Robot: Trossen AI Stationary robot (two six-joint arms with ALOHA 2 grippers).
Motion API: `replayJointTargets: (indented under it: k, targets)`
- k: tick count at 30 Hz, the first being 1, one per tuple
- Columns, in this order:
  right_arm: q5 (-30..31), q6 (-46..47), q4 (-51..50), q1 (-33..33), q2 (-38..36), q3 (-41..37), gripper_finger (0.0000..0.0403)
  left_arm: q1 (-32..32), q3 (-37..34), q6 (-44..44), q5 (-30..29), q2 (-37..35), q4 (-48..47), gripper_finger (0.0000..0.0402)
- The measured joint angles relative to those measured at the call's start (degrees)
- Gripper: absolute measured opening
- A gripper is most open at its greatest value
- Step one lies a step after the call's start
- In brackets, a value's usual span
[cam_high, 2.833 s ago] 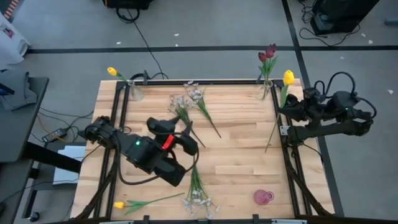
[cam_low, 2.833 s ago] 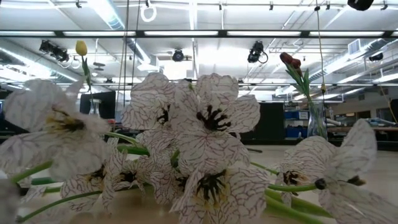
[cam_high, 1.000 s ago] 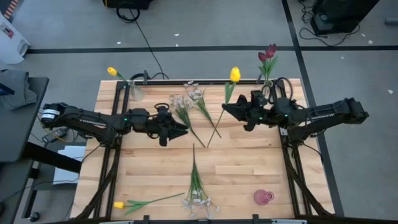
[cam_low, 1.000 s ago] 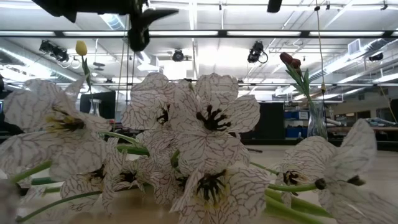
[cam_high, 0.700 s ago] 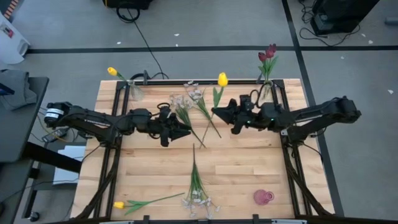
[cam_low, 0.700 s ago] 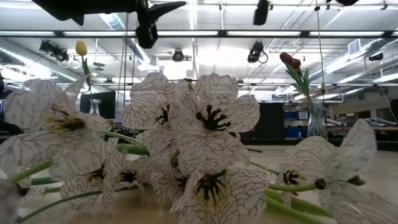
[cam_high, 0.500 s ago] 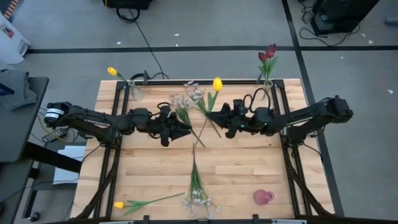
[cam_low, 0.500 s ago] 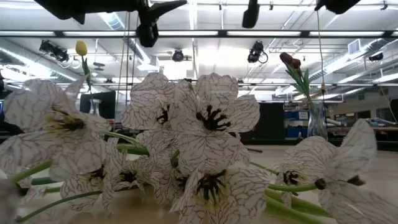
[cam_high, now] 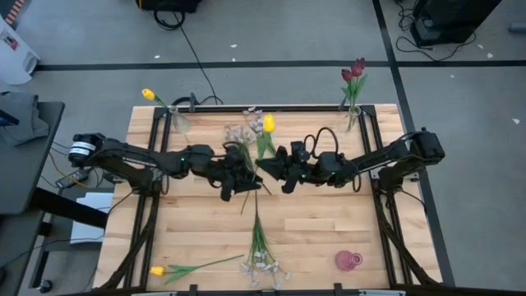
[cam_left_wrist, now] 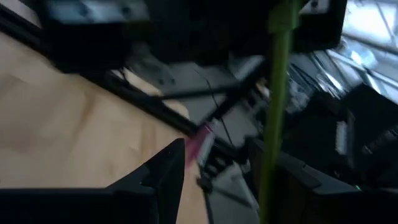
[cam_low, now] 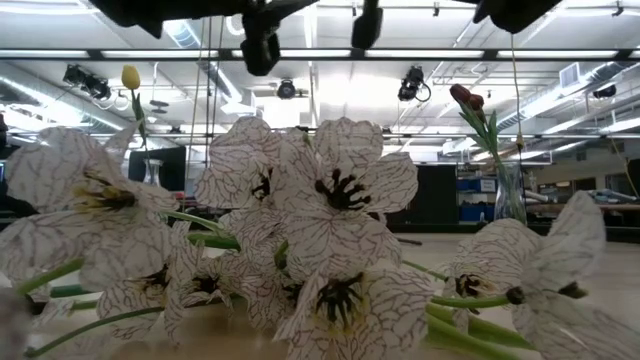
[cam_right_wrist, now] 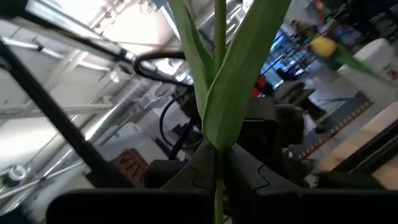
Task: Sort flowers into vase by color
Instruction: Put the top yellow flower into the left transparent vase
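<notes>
Spanning the tabletop (cam_high: 329, 230), both arms met mid-air — the right tool (cam_high: 265, 164) pinched a yellow tulip (cam_high: 268, 123) by its stem, the left tool (cam_high: 253, 184) spread beside it. A mistimed handover could drop the tulip among the whitish sprays (cam_high: 238, 136).

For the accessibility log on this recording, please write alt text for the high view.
Over the middle of a wooden table, the right end effector holds a yellow tulip by its stem, meeting the left end effector head-on. Corner vases hold another yellow tulip and dark red tulips; whitish sprays lie loose.
</notes>
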Motion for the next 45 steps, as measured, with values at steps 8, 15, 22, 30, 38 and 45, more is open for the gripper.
replayJointTargets:
  k: [8,15,22,30,38,45]
  targets:
    - [-2.32,0.63,-4.82,2.47,1.13,0.85,0.0029,0.17,3.66,0.70,6.59,1.28,-5.82,0.0184]
    - [-1.52,-0.02,-5.81,4.18,1.02,0.80,0.0029,0.48,3.86,1.20,6.68,-0.06,-7.94,0.0184]
    - [-0.66,-0.04,-9.56,5.20,0.99,0.80,0.0029,0.49,3.80,-0.01,6.68,-0.60,-8.02,0.0183]
    - [0.83,-0.49,-11.73,5.16,0.19,0.78,0.0029,0.48,3.79,0.04,7.10,-1.56,-9.48,0.0155]
    - [0.81,-1.13,-12.28,5.11,-0.49,0.76,0.0029,0.48,3.79,1.12,7.15,-1.56,-10.57,0.0061]
    - [0.83,-1.25,-12.27,5.08,-0.49,0.76,0.0029,0.48,3.79,1.52,7.45,-1.58,-10.17,0.0013]
